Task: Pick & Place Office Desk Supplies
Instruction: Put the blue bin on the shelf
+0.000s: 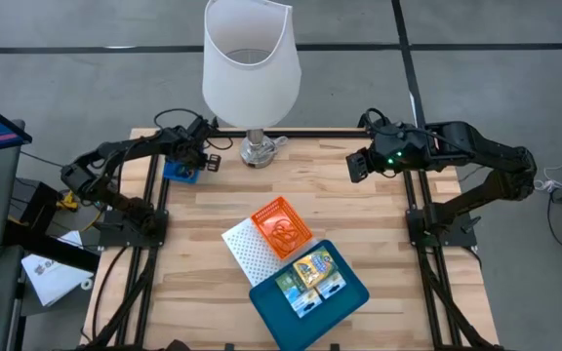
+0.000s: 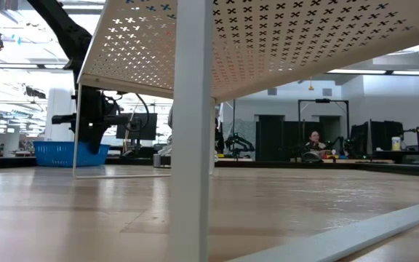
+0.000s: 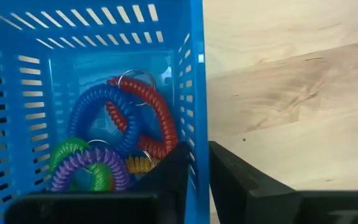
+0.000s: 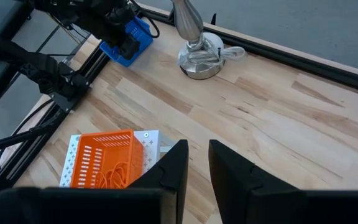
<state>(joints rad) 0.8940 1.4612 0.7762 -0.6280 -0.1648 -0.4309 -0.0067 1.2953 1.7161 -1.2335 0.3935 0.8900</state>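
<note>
Over at the far-left corner of the table (image 1: 379,224), the left gripper (image 1: 195,161) hung at the blue basket (image 1: 180,173), its fingers (image 3: 173,171) straddling the basket's right wall — one inside, one outside, a narrow gap between them with only that slotted wall in it. Whether they pinched the wall or merely flanked it, I could not tell. Inside lay the coiled wrist bands: a red coil (image 3: 157,115) looped over a blue coil (image 3: 95,106), with a green coil (image 3: 67,155) and a purple coil (image 3: 89,174) below, each curled into a ring rather than stretched out.

The right gripper (image 1: 359,164) waited in the air over the table's far-right part, jaws parted a sliver, holding nothing.

Near the middle sat the orange basket (image 1: 281,226), its long axis running diagonally, with tangled orange bands inside; it rested partly on a white perforated board (image 1: 242,249). Just beside it the teal tray (image 1: 349,292) held two small printed boxes (image 1: 310,273) — also lying on the diagonal. The white lamp (image 1: 250,63) stood at the table's far edge.
</note>
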